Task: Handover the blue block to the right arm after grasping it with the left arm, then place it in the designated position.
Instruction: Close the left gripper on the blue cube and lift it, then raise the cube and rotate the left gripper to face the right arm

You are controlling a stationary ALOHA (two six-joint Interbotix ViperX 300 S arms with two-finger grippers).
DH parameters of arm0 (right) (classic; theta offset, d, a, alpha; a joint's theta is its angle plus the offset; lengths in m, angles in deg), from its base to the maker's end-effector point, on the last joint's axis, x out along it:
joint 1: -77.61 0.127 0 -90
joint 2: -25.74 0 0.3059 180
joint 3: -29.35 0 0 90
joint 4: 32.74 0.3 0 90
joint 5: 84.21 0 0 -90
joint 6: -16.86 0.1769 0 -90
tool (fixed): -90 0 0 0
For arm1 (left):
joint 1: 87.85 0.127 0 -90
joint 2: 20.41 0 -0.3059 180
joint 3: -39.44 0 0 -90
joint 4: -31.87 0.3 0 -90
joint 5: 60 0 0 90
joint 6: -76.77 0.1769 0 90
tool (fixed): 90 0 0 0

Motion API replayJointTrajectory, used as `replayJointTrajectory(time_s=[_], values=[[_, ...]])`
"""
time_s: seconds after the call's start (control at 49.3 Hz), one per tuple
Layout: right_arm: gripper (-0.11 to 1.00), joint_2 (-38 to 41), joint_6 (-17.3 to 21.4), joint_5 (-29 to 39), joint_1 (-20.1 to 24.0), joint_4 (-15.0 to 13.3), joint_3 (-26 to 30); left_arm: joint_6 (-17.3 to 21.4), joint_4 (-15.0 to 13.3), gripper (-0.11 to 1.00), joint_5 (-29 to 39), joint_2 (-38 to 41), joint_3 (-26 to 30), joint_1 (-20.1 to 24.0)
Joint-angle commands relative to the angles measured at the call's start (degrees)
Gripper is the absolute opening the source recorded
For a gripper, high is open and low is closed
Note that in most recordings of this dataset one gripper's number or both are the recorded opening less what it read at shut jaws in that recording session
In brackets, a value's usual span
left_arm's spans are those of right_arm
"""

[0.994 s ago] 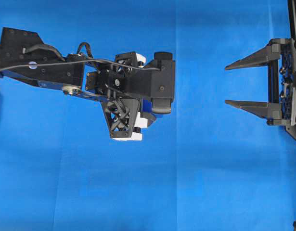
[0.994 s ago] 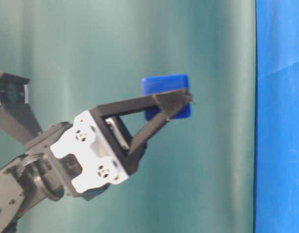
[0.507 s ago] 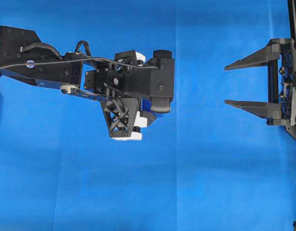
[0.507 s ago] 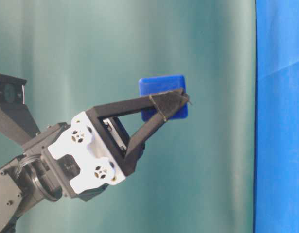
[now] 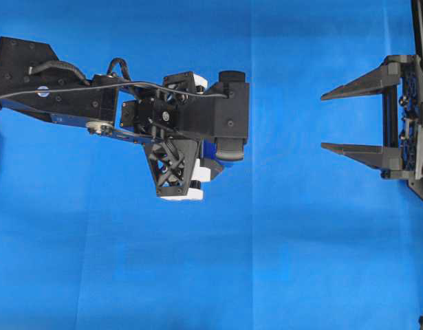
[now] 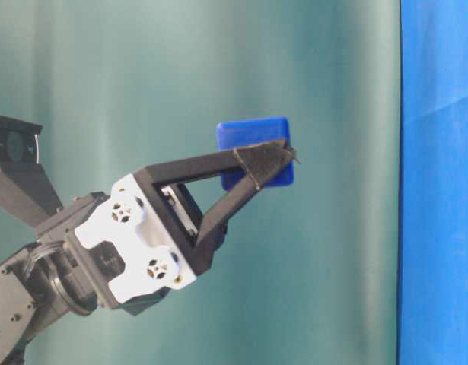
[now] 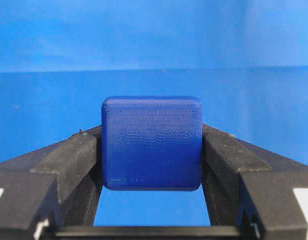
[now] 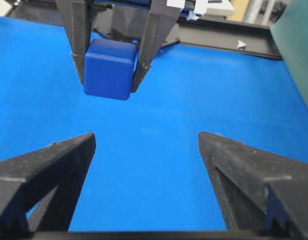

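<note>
left pincer [image 7: 151, 165] clamps blue block [image 7: 151, 143] | faces square, level | aloft

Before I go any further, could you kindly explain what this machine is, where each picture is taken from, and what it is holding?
These are two robot arms working over a blue cloth. One picture looks straight down, one looks from table height, and one comes from a camera on each arm's wrist. The left arm's end effector, a two-fingered clamp, is shut on the blue block, a small dark-blue cube, and holds it up off the cloth. The right arm's end effector is open, with its two pointed fingers spread and facing the block across a gap; it touches nothing. From the right wrist camera you see the block ahead, pinched between the left fingers.
</note>
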Motion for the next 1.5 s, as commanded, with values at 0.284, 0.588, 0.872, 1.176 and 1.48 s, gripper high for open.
replayJointTrajectory(time_s=[0.284,0.588,0.872,1.176,1.48], values=[[0.96,0.26,0.0,-0.26,-0.09,0.18,1.32,0.0,0.18,0.48,-0.18,-2.11,1.14,0.09],[0.96,0.26,0.0,-0.26,-0.09,0.18,1.32,0.0,0.18,0.48,-0.18,-2.11,1.14,0.09],[0.96,0.26,0.0,-0.26,-0.09,0.18,1.32,-0.09,0.18,0.48,-0.18,-2.2,1.05,0.09],[0.96,0.26,0.0,-0.26,-0.09,0.18,1.32,-0.26,0.18,0.48,-4.83,-4.92,-2.72,-0.26],[0.96,0.09,-0.09,-0.53,-0.09,0.09,1.41,0.26,0.18,0.48,-24.52,-12.22,-14.41,-0.35]])
